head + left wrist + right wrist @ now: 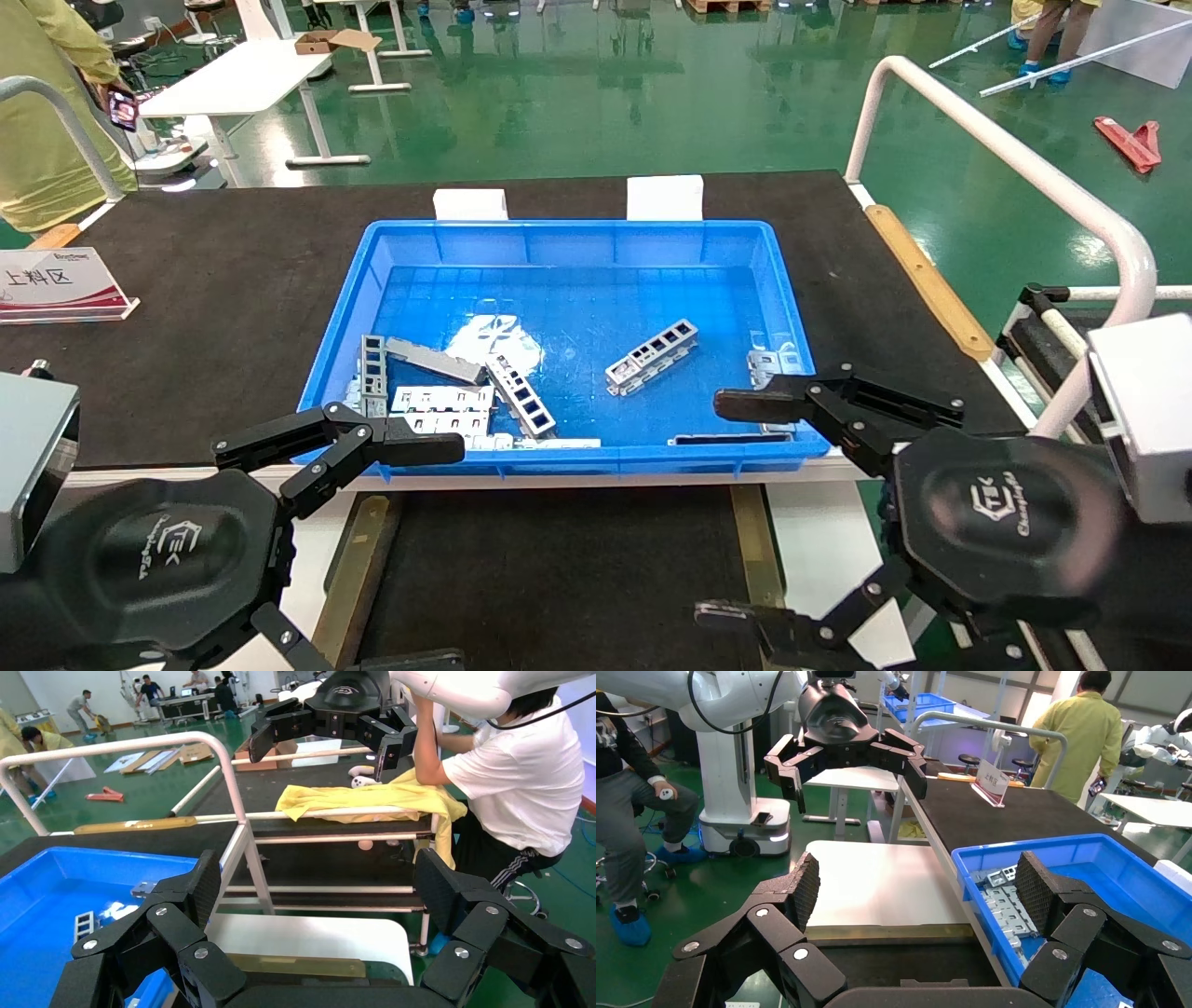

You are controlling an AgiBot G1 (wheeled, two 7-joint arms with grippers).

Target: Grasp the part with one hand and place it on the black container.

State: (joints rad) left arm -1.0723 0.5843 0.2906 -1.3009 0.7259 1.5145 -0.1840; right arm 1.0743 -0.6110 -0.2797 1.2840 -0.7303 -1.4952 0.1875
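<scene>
Although both grippers hang spread and empty, the right gripper [736, 508] is nearer the part [652, 357], lying at its eleven o'clock inside the blue bin [577, 233], long axis two-to-eight; left gripper [424, 554] farther.

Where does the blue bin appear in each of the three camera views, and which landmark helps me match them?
Head view: the blue bin fills the centre, on the black mat, with metal parts inside.
Left wrist view: only one end of the bin shows, at the picture's lower left edge.
Right wrist view: the bin sits at the picture's right, behind a finger of the right gripper.
Shared landmark: the white tube rail beside the bin, also seen from the left wrist.
</scene>
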